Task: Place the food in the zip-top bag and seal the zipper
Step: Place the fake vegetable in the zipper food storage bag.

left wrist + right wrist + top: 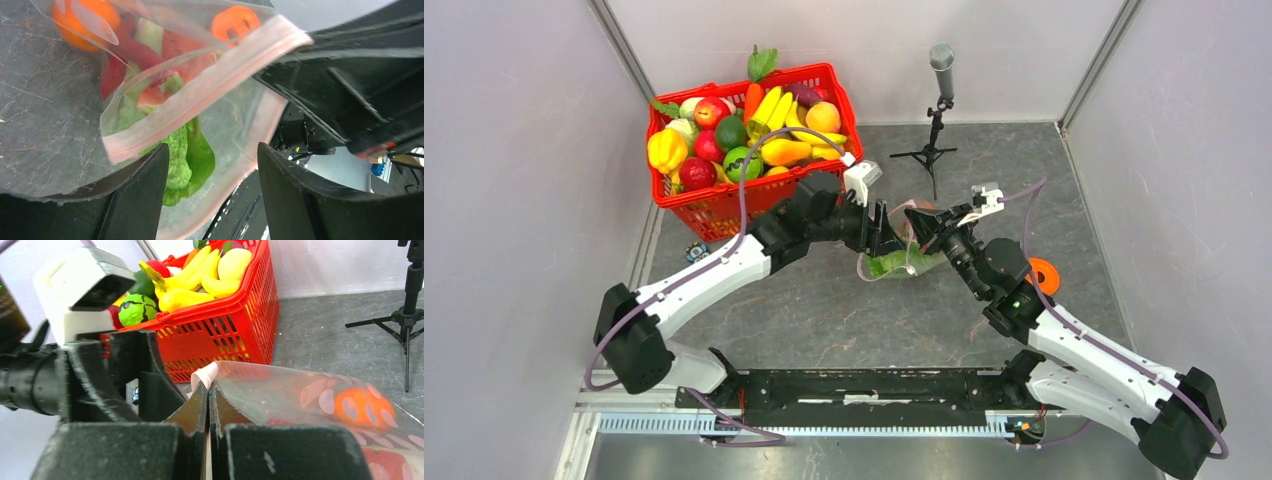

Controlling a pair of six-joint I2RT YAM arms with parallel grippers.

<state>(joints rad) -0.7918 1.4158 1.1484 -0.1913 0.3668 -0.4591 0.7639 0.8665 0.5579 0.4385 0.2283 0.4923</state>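
Loaded: cabbage, watermelon slice, orange in zip-top bag, mid-surface, 5 o'clock of red basket | zipper gaping, unsealed | right tool pinching zipper | left tool spread around bag mouth | remaining: seal

Bright, even light with soft shadows. In the left wrist view the bag is fairly sharp; the fingers at 6 o'clock are dark.
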